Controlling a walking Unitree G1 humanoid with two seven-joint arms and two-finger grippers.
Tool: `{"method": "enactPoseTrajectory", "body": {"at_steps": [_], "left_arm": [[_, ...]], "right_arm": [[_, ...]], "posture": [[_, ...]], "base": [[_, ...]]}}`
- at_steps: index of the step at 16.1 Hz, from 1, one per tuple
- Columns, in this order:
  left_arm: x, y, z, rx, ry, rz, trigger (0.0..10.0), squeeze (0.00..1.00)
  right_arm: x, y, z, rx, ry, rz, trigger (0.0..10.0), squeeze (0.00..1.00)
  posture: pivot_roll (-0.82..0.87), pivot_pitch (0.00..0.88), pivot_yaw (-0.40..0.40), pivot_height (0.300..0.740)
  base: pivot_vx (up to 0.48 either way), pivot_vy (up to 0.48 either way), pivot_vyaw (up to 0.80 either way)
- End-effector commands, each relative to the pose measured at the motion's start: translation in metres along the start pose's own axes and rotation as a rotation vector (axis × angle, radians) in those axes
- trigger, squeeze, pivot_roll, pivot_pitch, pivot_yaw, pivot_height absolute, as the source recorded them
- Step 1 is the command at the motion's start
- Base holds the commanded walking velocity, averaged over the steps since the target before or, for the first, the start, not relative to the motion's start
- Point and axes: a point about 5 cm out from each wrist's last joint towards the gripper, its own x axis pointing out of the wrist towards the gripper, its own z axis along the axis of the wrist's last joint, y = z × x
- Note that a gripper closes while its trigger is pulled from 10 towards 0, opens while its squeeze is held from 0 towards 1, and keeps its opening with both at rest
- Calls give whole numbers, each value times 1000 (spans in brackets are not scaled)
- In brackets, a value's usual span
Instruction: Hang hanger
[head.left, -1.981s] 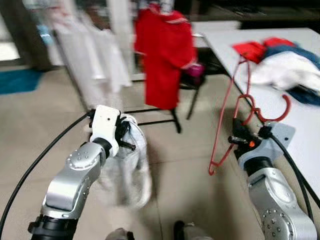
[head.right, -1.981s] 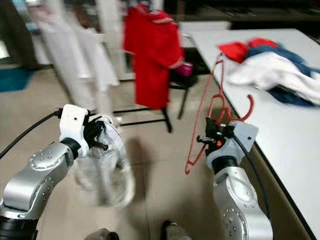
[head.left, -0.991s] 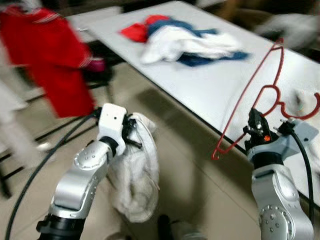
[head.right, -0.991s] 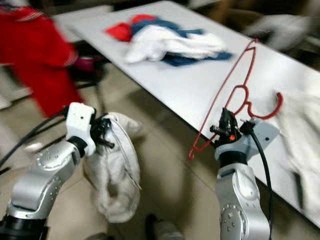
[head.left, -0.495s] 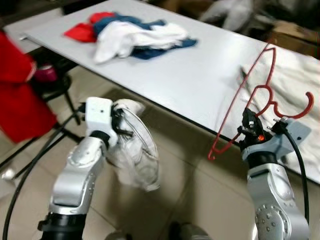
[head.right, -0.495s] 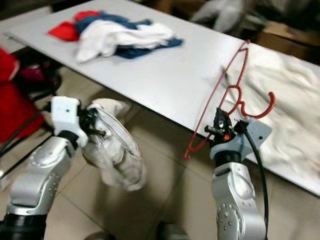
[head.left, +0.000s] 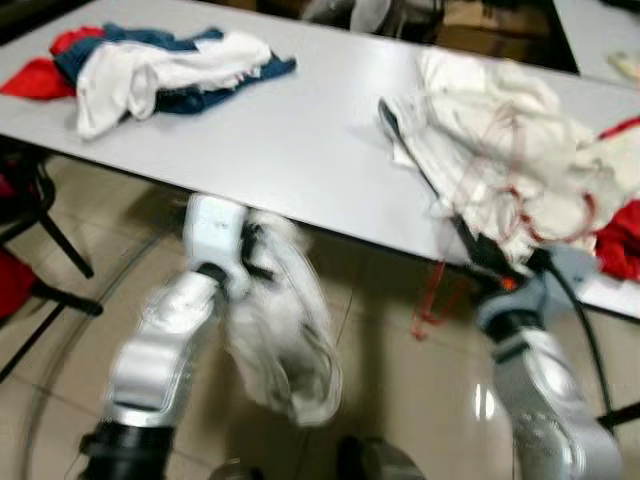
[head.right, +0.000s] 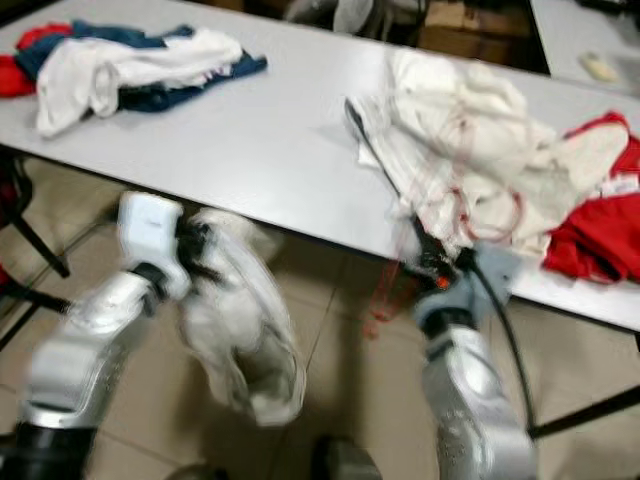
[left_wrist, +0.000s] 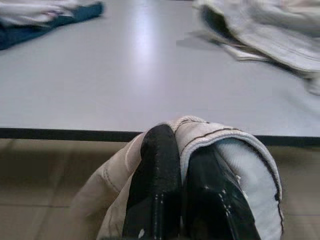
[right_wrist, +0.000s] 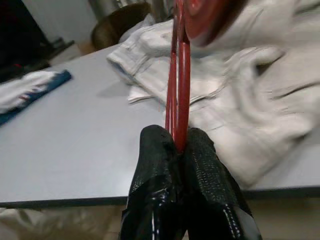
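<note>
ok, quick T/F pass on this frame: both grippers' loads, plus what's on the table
1. The right gripper is shut on the red hanger. True.
2. The left gripper is open. False: it is shut on a pale garment.
3. That garment lies on the grey table. False: it hangs below the table edge.
4. A white, blue and red clothes pile lies on the table's left part. True.

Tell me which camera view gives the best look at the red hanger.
The right wrist view: the red hanger is sharp there, pinched between the right gripper fingers, rising before the white clothes. Both eye views show it as a faint, motion-blurred red outline over those clothes.
</note>
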Motion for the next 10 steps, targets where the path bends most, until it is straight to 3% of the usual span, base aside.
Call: {"method": "enactPoseTrajectory", "body": {"at_steps": [1,10], "left_arm": [[-3,8,13,27,-50,30,10000,0],[-2,5,12,48,-33,-7,10000,0]], "right_arm": [[0,5,0,-3,8,16,10000,0],[-2,-1,-3,-33,31,-34,10000,0]], "posture": [[-32,107,-18,740],[-31,110,-13,740]], "base": [[0,341,0],[0,340,0]]}}
